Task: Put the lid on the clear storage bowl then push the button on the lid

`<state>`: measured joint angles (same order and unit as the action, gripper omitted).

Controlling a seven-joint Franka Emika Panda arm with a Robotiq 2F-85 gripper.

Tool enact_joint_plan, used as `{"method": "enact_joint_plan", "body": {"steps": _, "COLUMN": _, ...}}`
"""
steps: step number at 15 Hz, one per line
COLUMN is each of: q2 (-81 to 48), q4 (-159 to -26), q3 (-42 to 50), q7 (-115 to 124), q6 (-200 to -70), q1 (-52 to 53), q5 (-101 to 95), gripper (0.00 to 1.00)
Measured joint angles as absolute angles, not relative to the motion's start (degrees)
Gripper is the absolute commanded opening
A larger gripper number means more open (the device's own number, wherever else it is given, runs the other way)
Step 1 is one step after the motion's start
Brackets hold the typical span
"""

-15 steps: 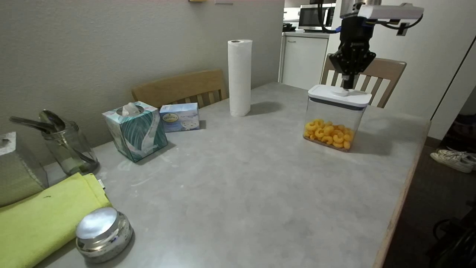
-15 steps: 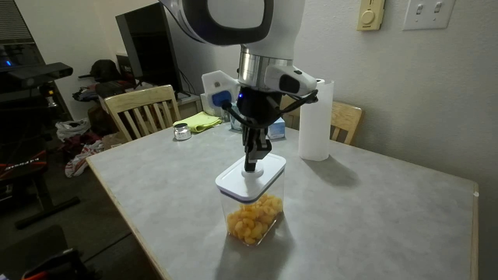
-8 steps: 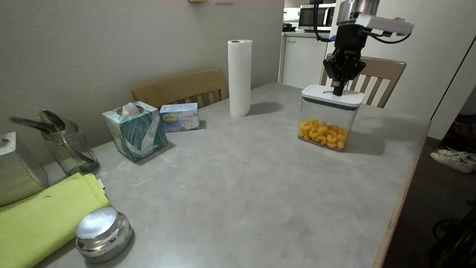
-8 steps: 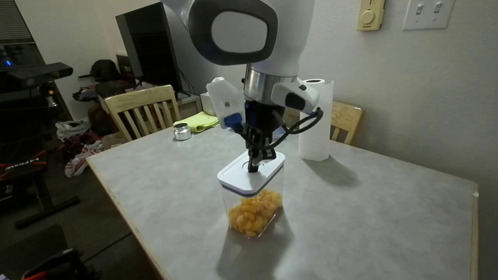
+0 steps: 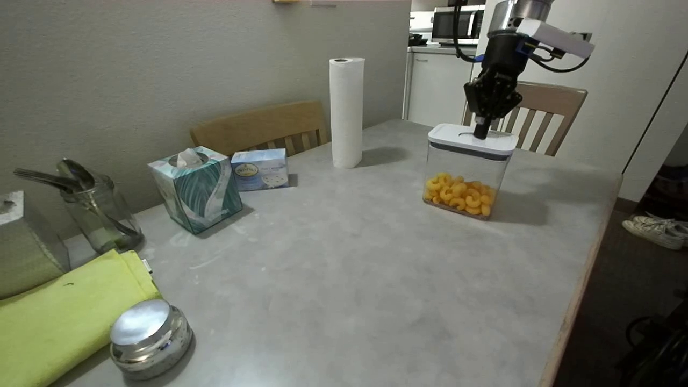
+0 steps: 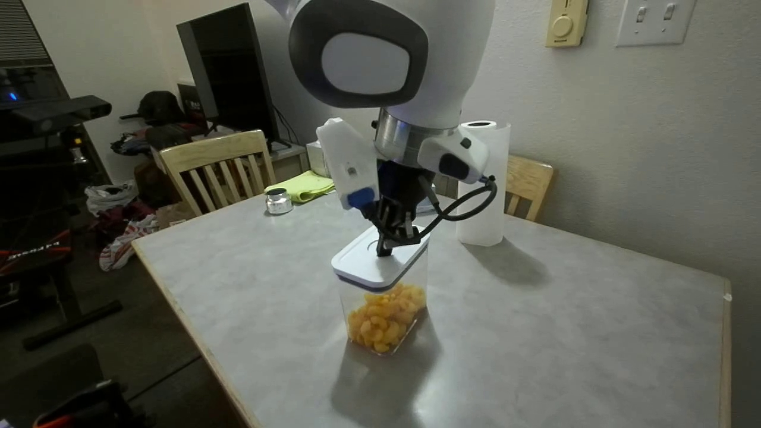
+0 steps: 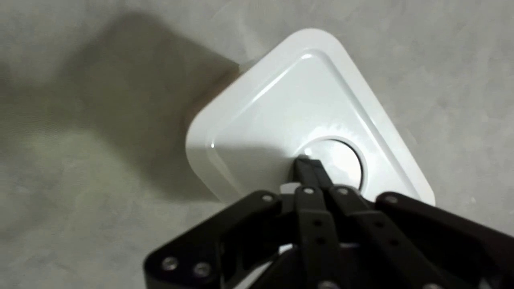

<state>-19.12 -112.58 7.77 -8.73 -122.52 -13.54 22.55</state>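
The clear storage bowl [image 5: 465, 165], with yellow-orange pasta inside, stands upright on the table in both exterior views [image 6: 389, 318]. The flat white lid [image 5: 449, 134] sits on top of the bowl; it also shows in the wrist view [image 7: 291, 108]. The round button [image 7: 341, 160] lies in its recess in the lid, about level with it, with a dark gap along one edge. My gripper [image 7: 308, 159] is shut, fingers together and empty, tilted, its tips against the edge of the button. In both exterior views the gripper [image 5: 480, 134] stands over the lid [image 6: 362, 270] and hides part of the button.
A paper towel roll [image 5: 346, 113] stands behind the bowl. A tea box [image 5: 260, 170], a teal tissue box [image 5: 196, 188], a jar with cutlery [image 5: 102, 215], a yellow-green cloth [image 5: 75, 306] and a metal jar [image 5: 150, 338] stand farther along the table. Chairs [image 6: 217, 172] surround it.
The gripper has moved down and tilted. The button, raised a second ago, has sunk into the lid. The bowl and lid have slid a little along the table, toward the tissue box side.
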Motion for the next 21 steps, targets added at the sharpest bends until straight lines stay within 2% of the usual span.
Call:
{"method": "enact_joint_plan", "body": {"steps": 7, "q2": -16.76, "q4": -112.57, "q3": 8.42, "q7": -2.81, "q6": -122.51, "q1": -12.67, "q5": 10.89, "gripper": 0.0}}
{"method": "enact_joint_plan", "body": {"steps": 15, "q2": -14.36, "q4": -112.58, "q3": 8.42, "q7": -2.73, "q6": -122.52, "q1": -11.96, "q5": 8.73, "gripper": 0.0}}
{"method": "enact_joint_plan", "body": {"steps": 16, "q2": -14.2, "q4": -112.58, "q3": 8.42, "q7": -2.73, "q6": -122.52, "q1": -11.92, "q5": 8.73, "gripper": 0.05}}
{"method": "enact_joint_plan", "body": {"steps": 17, "q2": -14.03, "q4": -112.63, "q3": 8.42, "q7": -2.73, "q6": -122.52, "q1": -11.9, "q5": 8.73, "gripper": 0.27}}
{"method": "enact_joint_plan", "body": {"steps": 19, "q2": -13.75, "q4": -112.73, "q3": 8.42, "q7": -2.75, "q6": -122.52, "q1": -11.89, "q5": 8.72, "gripper": 0.32}}
{"method": "enact_joint_plan", "body": {"steps": 21, "q2": -13.62, "q4": -112.8, "q3": 8.42, "q7": -2.78, "q6": -122.52, "q1": -11.89, "q5": 8.72, "gripper": 0.45}}
